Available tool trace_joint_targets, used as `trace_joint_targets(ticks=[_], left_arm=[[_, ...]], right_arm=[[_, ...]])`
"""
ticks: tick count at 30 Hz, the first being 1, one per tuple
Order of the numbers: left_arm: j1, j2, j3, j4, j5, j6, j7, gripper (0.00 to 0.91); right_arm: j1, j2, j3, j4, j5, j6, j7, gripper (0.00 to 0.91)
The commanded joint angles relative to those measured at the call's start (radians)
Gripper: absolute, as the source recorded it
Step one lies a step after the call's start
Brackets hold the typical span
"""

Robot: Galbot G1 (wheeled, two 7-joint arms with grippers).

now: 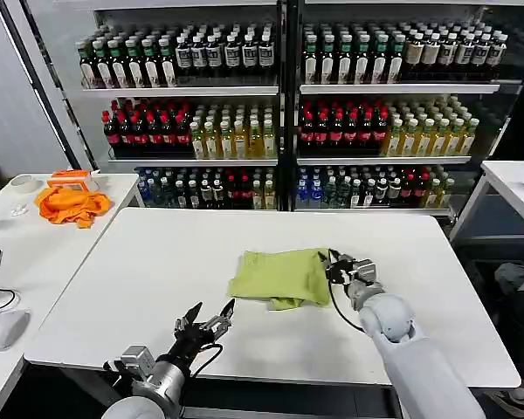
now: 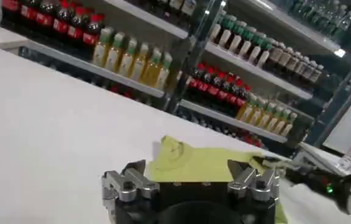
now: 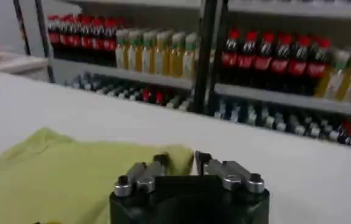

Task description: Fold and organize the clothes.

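Head view: white table (image 1: 157, 271) bears the lime T-shirt (image 1: 279, 277), folded, mid-table | shirt: thin, limp, light; best pinched at a layered edge | right gripper (image 1: 336, 266), at the shirt's right edge, slightly parted, empty | left gripper (image 1: 211, 321), near the shirt's front-left, spread wide.

Head camera high, facing table (image 1: 140, 262), both wrist cameras low, sharing lime T-shirt (image 2: 206, 164), bottle shelves (image 3: 255, 67)

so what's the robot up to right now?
It's folding a lime T-shirt that lies flat mid-table. The right gripper is at the shirt's right edge, jaws slightly apart and not visibly gripping it. The left gripper hovers open near the front edge, off the shirt.
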Motion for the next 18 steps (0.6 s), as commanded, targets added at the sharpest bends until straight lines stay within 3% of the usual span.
trace_joint_targets(ticks=[1,6,18], left_arm=[[-0.001,0.0,0.009,0.005,0.07,-0.02,0.014,0.907],[-0.017,0.01,0.011,0.013,0.159,-0.046,0.03,0.907],[-0.037,0.035,0.002,0.032,0.221,-0.074,0.036,0.907]], right_arm=[[-0.244,-0.095,0.132,0.23,-0.052,0.261,0.032,0.907],[-0.458,-0.111,0.224,0.362,-0.076,0.316,0.092,0.907],[-0.694,-0.031,0.287,0.471,-0.086,0.322,0.103,0.907]])
